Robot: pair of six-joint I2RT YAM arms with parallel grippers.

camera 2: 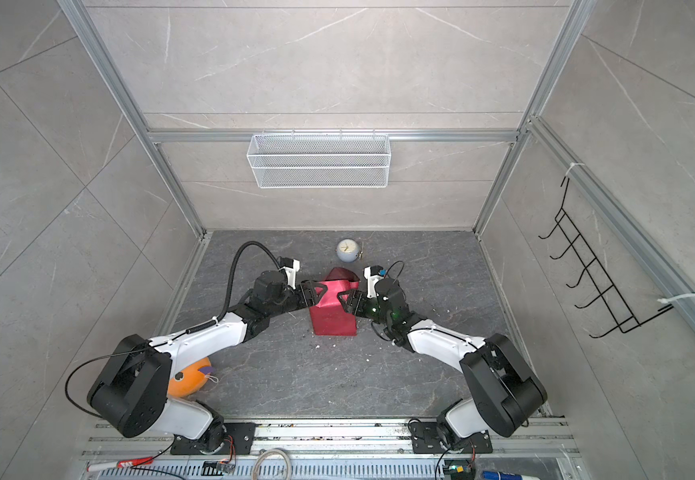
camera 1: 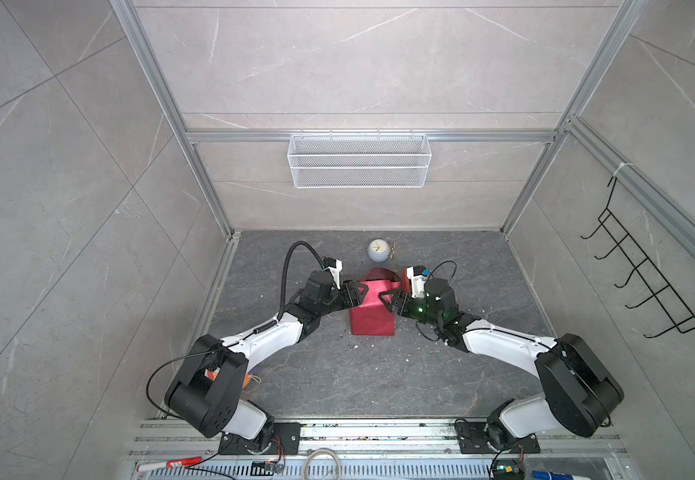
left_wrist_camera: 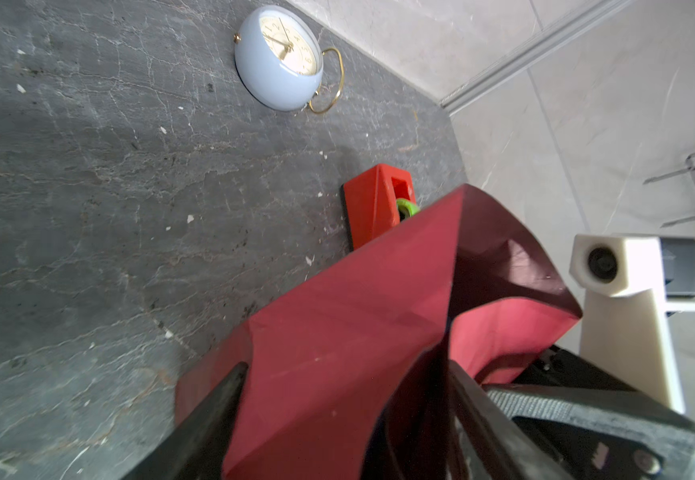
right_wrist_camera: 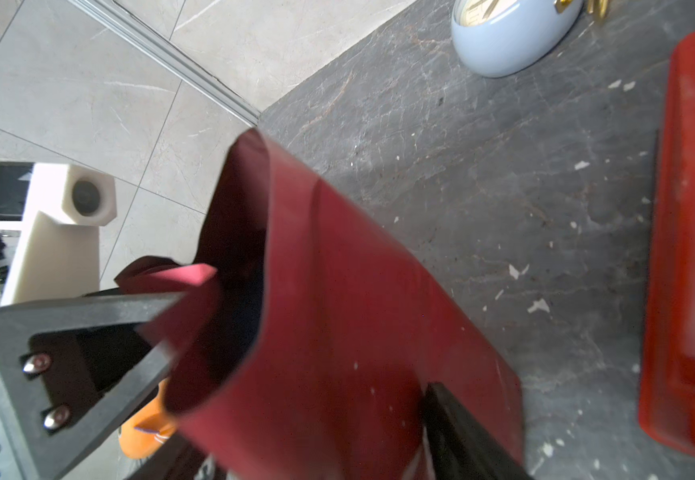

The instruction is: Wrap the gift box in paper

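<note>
The paper [camera 1: 373,318] [camera 2: 333,322], matte maroon, is folded round a block that stands on the middle of the dark table, its far end open and loose. The gift box is hidden inside it. My left gripper [camera 1: 358,293] [camera 2: 316,293] is part open at the upper left side. In the left wrist view its jaws [left_wrist_camera: 348,368] stand apart with the paper [left_wrist_camera: 337,311] between them. My right gripper [camera 1: 387,301] [camera 2: 343,301] is part open at the upper right side. In the right wrist view one finger [right_wrist_camera: 454,415] lies on the paper [right_wrist_camera: 337,291] and the other is partly hidden behind it.
A red tape dispenser [camera 1: 406,279] [left_wrist_camera: 373,208] [right_wrist_camera: 690,249] lies just behind the package on the right. A pale blue clock [camera 1: 379,250] [left_wrist_camera: 279,62] sits further back. An orange ball [camera 2: 188,380] rests by the left arm's base. On the back wall hangs a mesh basket [camera 1: 358,160].
</note>
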